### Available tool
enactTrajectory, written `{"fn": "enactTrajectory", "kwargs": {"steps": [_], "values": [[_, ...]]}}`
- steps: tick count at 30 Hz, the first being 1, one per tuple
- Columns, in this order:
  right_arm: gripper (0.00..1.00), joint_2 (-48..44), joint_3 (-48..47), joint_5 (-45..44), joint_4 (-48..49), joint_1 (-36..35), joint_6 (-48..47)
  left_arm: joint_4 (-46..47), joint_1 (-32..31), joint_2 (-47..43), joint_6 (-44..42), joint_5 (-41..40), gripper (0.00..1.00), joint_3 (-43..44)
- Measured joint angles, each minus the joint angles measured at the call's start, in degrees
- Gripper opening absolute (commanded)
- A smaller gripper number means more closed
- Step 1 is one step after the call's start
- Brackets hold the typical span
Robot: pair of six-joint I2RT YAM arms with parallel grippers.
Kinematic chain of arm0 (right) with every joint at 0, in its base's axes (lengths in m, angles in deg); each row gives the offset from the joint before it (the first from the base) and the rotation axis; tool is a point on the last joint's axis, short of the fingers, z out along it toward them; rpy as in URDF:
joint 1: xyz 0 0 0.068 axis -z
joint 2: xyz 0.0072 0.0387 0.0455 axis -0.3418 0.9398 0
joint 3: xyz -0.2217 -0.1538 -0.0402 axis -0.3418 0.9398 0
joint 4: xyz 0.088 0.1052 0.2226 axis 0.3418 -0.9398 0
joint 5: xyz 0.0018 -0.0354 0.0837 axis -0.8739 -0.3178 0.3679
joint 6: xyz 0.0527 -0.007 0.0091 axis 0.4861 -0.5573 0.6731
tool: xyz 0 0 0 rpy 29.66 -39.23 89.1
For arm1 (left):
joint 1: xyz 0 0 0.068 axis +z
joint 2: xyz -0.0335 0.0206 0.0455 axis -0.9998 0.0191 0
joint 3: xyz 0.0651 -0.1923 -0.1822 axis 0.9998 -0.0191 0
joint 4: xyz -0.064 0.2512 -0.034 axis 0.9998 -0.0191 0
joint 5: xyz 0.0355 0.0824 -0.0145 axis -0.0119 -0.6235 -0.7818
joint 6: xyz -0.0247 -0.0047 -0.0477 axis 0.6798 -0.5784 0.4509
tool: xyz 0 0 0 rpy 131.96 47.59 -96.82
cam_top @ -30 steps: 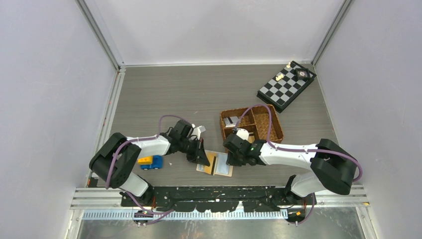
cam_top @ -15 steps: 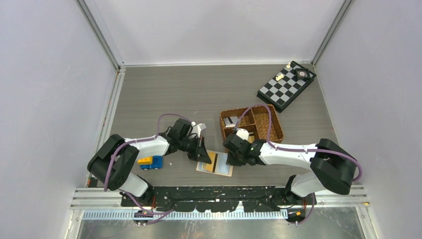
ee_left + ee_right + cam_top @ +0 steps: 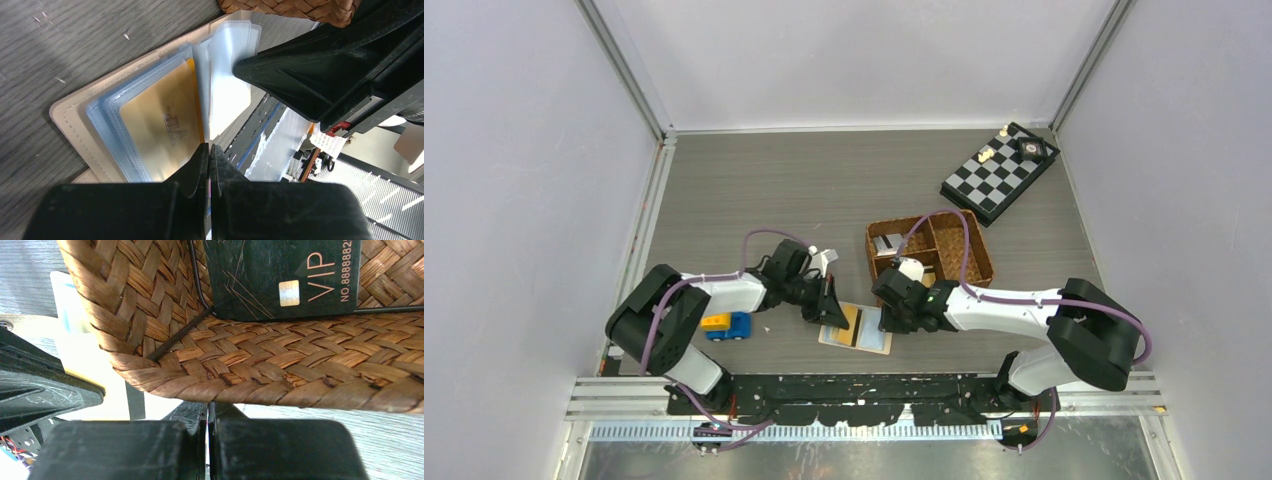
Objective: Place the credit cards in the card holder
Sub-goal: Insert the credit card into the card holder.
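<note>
The card holder [image 3: 871,342] lies open on the table between my two grippers, beige outside [image 3: 70,120] with clear blue-grey pockets. A yellow-tan credit card [image 3: 160,125] sits in one pocket, its dark stripe showing from above. My left gripper [image 3: 830,310] is shut, its tips [image 3: 209,148] at that card's edge, a thin card, seen edge-on, between them. My right gripper [image 3: 892,318] is shut too [image 3: 208,406], low over the holder's right side against the basket wall. A black credit card [image 3: 280,280] marked VIP lies inside the basket.
The brown woven divided basket [image 3: 979,250] stands just behind the holder and my right gripper. A blue and yellow toy truck [image 3: 727,325] sits inside the bend of my left arm. A chessboard [image 3: 999,175] with a few pieces lies at the back right.
My left gripper has edged slightly toward the card holder. The right arm and the holder have not visibly moved.
</note>
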Motion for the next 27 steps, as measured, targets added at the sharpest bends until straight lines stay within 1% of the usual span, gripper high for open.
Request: {"fn": "enactTrajectory", "kwargs": {"steps": [11, 27], "values": [[0.0, 0.0, -0.02, 0.02, -0.04, 0.02, 0.04, 0.79, 1.49, 3.02, -1.64, 1.11, 0.0, 0.15], [0.01, 0.09, -0.07, 0.37, -0.04, 0.17, 0.15, 0.48, 1.92, 5.07, -4.85, 2.75, 0.0, 1.75]]}}
